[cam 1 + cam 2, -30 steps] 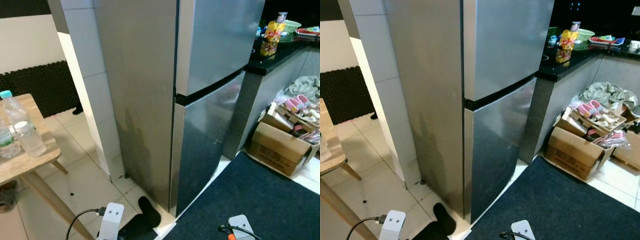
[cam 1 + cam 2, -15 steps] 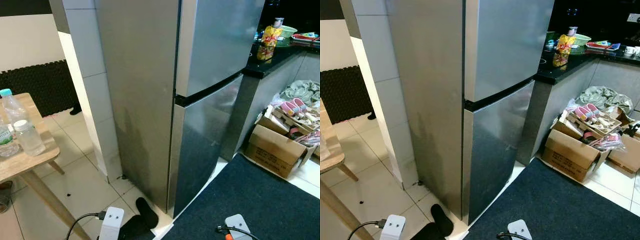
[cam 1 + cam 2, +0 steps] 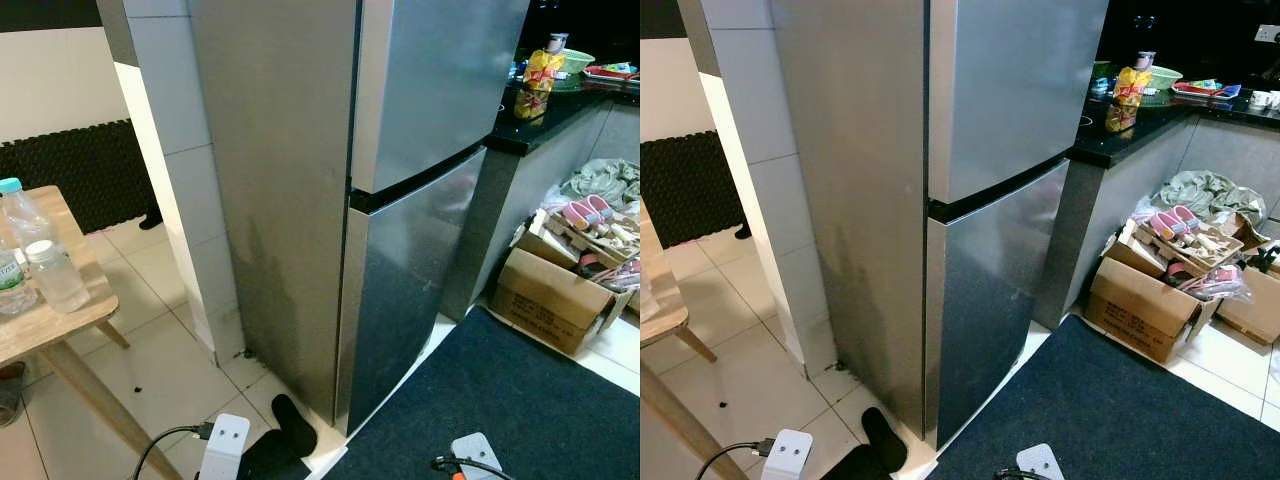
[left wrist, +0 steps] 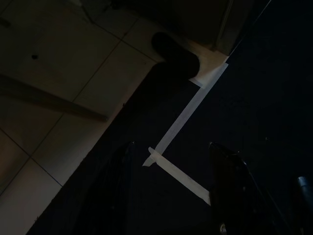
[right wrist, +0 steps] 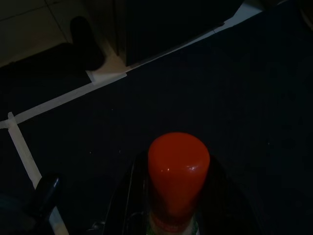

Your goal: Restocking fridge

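Fridge (image 3: 390, 200), stainless, both doors closed, stands straight ahead of my two lowered arms. My right gripper (image 5: 173, 196) is clamped on a red-capped bottle (image 5: 178, 171), held low over the dark mat (image 3: 1120, 410) ahead of the fridge's lower door. My left gripper (image 4: 171, 186) hangs beside it with its fingers (image 4: 230, 181) spread and nothing between them, above the mat's taped edge. Farther to my left, water bottles (image 3: 50, 275) stand on a wooden table (image 3: 60, 320); to my right, cardboard boxes (image 3: 1150, 310) sit below a dark counter (image 3: 1140, 125).
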You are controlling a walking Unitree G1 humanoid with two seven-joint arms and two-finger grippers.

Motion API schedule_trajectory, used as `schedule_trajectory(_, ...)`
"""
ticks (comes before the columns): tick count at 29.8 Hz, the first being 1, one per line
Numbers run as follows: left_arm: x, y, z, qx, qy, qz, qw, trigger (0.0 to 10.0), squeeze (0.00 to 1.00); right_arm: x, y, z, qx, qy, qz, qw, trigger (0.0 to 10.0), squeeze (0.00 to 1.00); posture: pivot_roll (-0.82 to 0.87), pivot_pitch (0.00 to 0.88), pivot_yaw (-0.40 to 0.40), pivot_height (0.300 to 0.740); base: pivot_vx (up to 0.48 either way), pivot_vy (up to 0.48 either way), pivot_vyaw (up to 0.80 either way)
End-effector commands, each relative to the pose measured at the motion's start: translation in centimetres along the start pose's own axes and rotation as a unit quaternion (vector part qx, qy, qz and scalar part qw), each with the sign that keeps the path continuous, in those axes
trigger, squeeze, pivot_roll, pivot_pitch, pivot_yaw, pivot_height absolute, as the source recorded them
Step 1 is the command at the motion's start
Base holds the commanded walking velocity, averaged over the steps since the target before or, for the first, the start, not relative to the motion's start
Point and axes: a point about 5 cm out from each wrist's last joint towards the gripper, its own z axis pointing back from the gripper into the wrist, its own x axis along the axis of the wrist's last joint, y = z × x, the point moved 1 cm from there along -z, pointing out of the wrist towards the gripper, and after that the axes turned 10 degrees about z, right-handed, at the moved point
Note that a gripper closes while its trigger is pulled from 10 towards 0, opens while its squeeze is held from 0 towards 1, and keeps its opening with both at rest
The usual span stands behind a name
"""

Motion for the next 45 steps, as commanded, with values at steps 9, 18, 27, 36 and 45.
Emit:
schedule_trajectory(9, -0.5, -0.2, 0.2, -0.009, 0.003, 0.006, 1.0, 10.0, 0.0, -0.4, 0.2, 0.1, 0.001, 0.006, -0.003, 1.0, 10.0, 0.0, -0.07, 0.063, 0.005, 0.74, 0.028, 0.0, 0.0)
schedule_trajectory(18, 0.4, -0.2, -0.1, -0.015, -0.006, 0.007, 1.0, 10.0, 0.0, -0.5, 0.0, 0.1, -0.008, 0.003, -0.021, 1.0, 10.0, 0.0, -0.07, 0.039, 0.029, 0.74, 0.305, 0.0, 0.0)
schedule_trajectory(27, 0.7, -0.4, -0.2, -0.021, -0.01, 0.007, 1.0, 10.0, 0.0, -0.2, -0.1, 0.1, -0.014, -0.002, -0.032, 0.999, 10.0, 0.0, -0.08, 0.029, 0.034, 0.74, 0.348, 0.0, 0.0)
schedule_trajectory(36, 0.7, -0.5, -0.2, -0.022, -0.01, 0.009, 1.0, 10.0, 0.0, 0.2, -0.4, 0.0, -0.015, -0.01, -0.031, 0.999, 10.0, 0.0, -0.08, 0.032, 0.028, 0.74, 0.35, 0.0, 0.0)
schedule_trajectory(45, 0.7, -0.6, -0.2, -0.024, -0.014, 0.006, 1.0, 10.0, 0.0, 0.6, -0.1, -0.1, -0.015, -0.018, -0.031, 0.999, 10.0, 0.0, -0.08, 0.032, 0.028, 0.74, 0.201, 0.0, 0.0)
